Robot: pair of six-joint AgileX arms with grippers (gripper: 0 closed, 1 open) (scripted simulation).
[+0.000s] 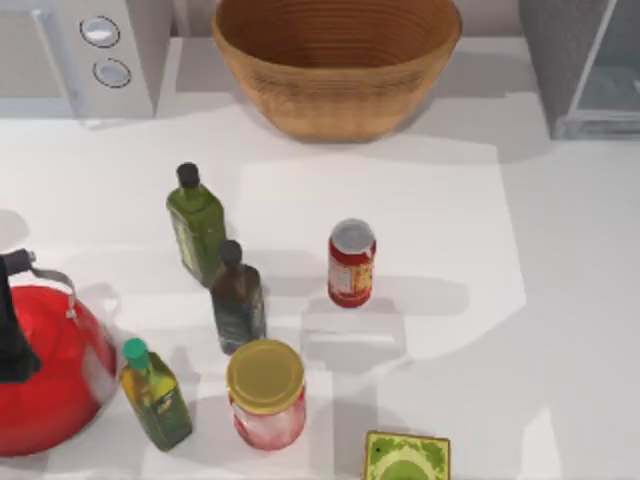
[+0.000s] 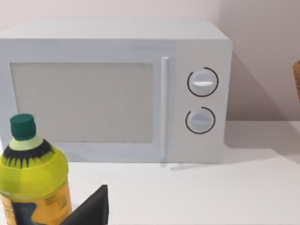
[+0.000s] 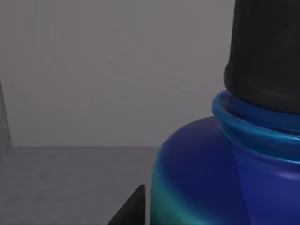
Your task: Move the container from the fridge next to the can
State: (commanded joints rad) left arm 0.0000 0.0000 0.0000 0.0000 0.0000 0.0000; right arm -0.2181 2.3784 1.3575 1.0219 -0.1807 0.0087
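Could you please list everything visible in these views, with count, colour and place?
microwave: 1, white, table's far left corner
basket: 1, tan wicker, far centre
fridge: 1, grey, far right corner
can: 1, red, table centre
oil bottles: 3, two green, one dark, left of the can
jar: 1, pink with yellow lid, near centre
kettle: 1, red, near left
box: 1, green, near edge
container: 1, blue-cyan with black cap, close in the right wrist view
left tool: dark finger, facing the microwave
right tool: dark finger, beside the container
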